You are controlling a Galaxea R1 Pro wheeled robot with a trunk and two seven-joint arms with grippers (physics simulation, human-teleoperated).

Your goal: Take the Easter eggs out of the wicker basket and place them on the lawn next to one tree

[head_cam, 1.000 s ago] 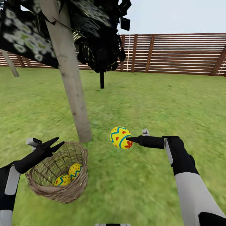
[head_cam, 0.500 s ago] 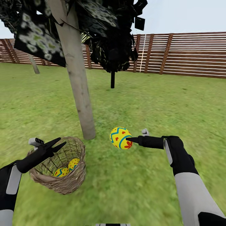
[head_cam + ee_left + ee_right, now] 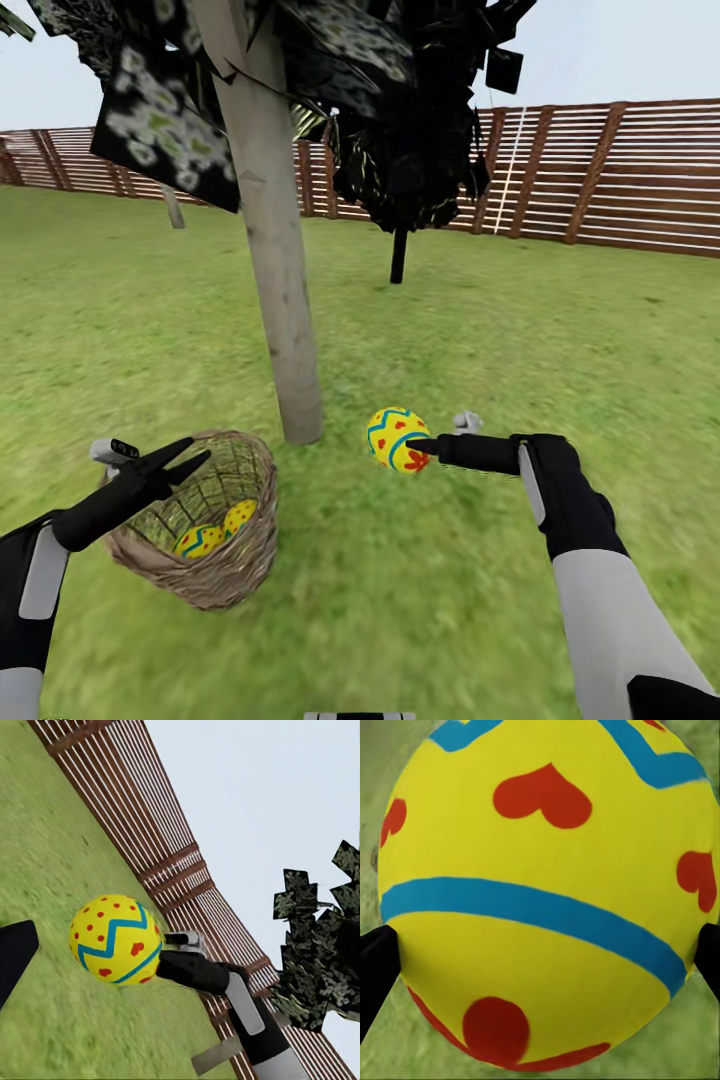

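Note:
A yellow Easter egg [image 3: 396, 437] with blue zigzag bands and red marks hangs just above the lawn [image 3: 480, 330], right of the pale tree trunk [image 3: 288, 300]. My right gripper [image 3: 418, 446] is shut on this egg [image 3: 547, 892], its fingertips [image 3: 375, 975] at either side. The tilted wicker basket [image 3: 235, 580] stands left of the trunk's foot and holds two more eggs [image 3: 200, 540] [image 3: 240, 515]. My left gripper [image 3: 198, 452] hovers open over the basket's far left rim. The left wrist view shows one left finger [image 3: 15, 960] and the held egg [image 3: 114, 939].
A brown slat fence [image 3: 620, 170] rings the grass at the back. A black cone-shaped tree on a thin dark stem [image 3: 399, 255] stands behind the trunk, and another pale trunk [image 3: 173, 208] is far left. Dark leaf sheets [image 3: 165, 130] hang overhead. Open grass stretches right.
The whole view has swung left, so trunk, fence and dark tree sit further right in the picture. Both arms keep their poses. The egg stays gripped, now nearer the trunk's foot.

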